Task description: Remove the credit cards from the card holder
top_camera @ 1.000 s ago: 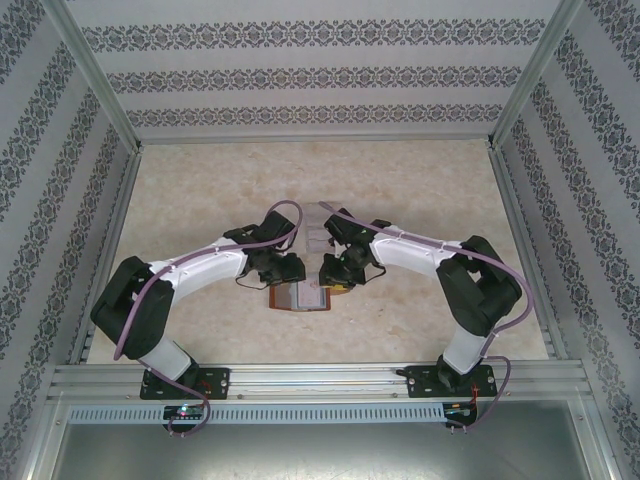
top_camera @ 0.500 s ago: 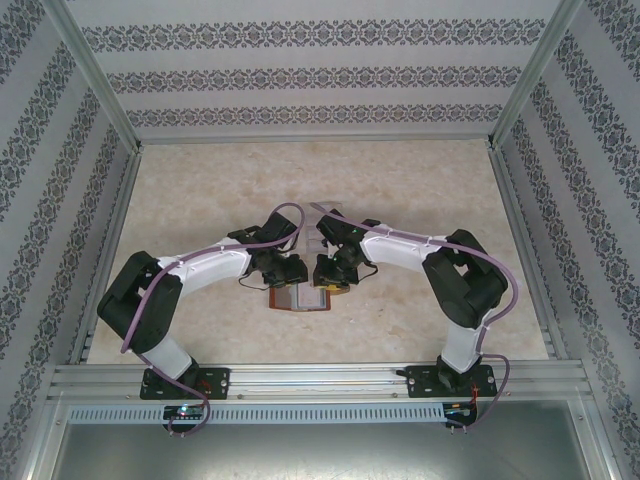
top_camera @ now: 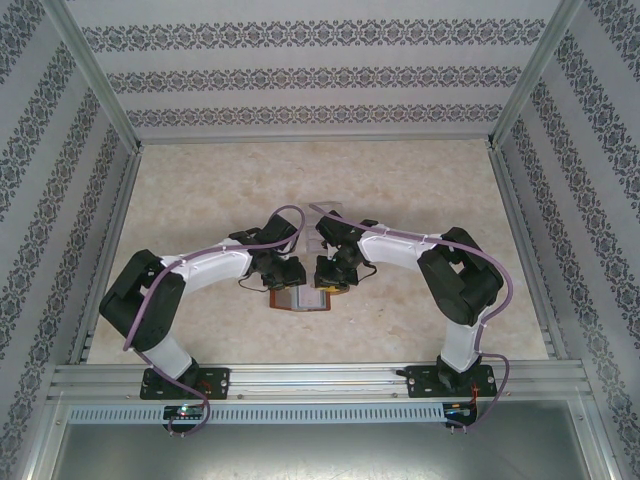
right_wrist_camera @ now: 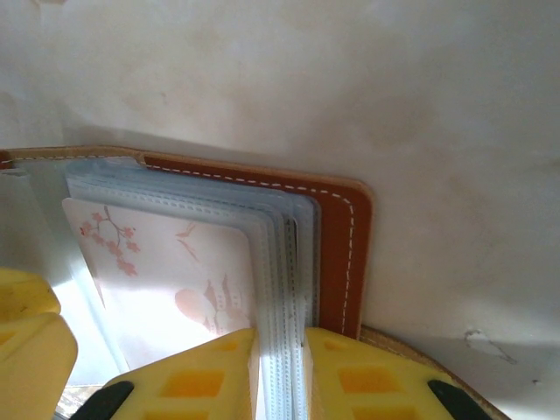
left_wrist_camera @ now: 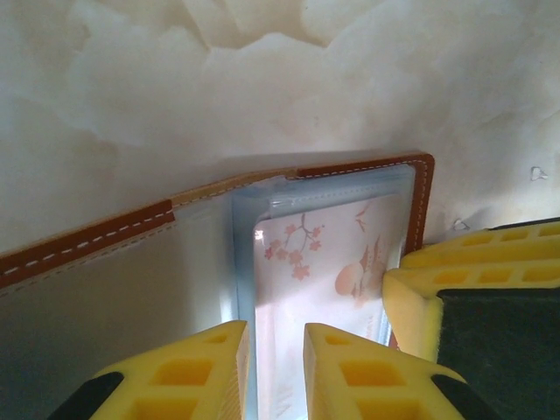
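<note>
Since both sets of jaws are crowded onto the same little card holder (top_camera: 302, 298), I'd say the big risk is grabbing plastic instead of card. Up close, the right jaws are squeezed nearly together with the stack of clear sleeves (right_wrist_camera: 286, 262) filling the gap. That looks like a pinch on the pages, so a pull could just drag the whole card holder across the bench (top_camera: 420, 190) or flip it shut. Meanwhile the left jaws are almost closed too, straddling a sleeve edge beside the blossom-print credit card (left_wrist_camera: 324, 262), but I can't tell if they're actually clamping anything. That credit card sits fully inside its pocket, with the card holder lying open mid-bench. The yellow fingertips (left_wrist_camera: 420, 297) are also near enough to bump each other.

Pose-wise, left arm (top_camera: 200, 270) and right arm (top_camera: 400, 248) rise from the near edge, elbows flared outward, forearms angling in so both wrists meet over the card holder.
</note>
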